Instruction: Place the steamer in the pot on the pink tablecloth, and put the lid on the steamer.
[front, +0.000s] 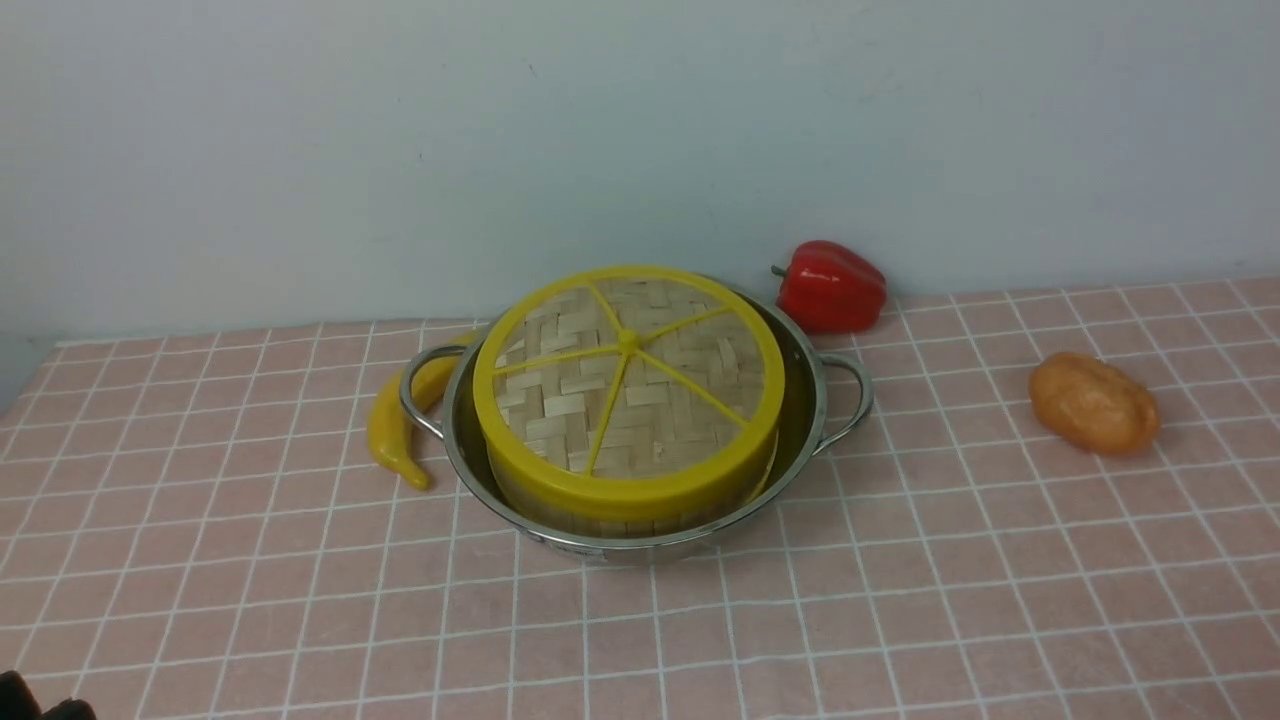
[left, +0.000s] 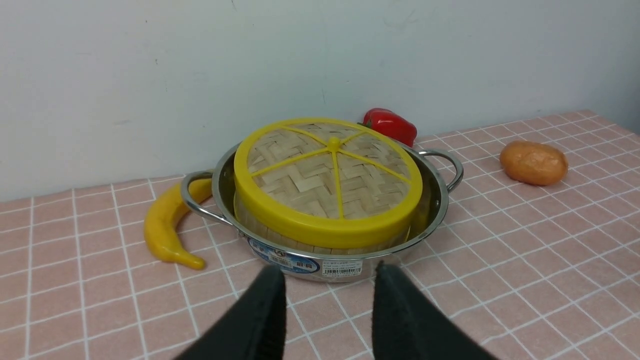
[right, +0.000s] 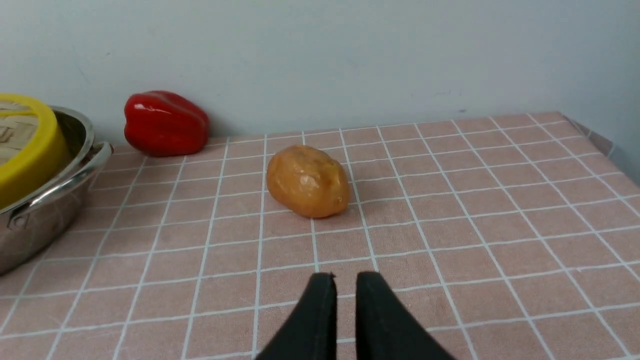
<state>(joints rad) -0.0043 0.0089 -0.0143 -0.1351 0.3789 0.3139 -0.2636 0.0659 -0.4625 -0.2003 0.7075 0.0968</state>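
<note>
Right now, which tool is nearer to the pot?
Left. The left tool is open well back from the pot, facing its labelled wall. The right tool points at the potato; the pot sits off to its side.

1. A plain pale grey-blue wall (front: 640, 130) fills the background — matte, with faint scuffs and small marks.
2. It meets the covered tabletop in a straight line.
3. Light is soft and even — shadows short and faint.
</note>
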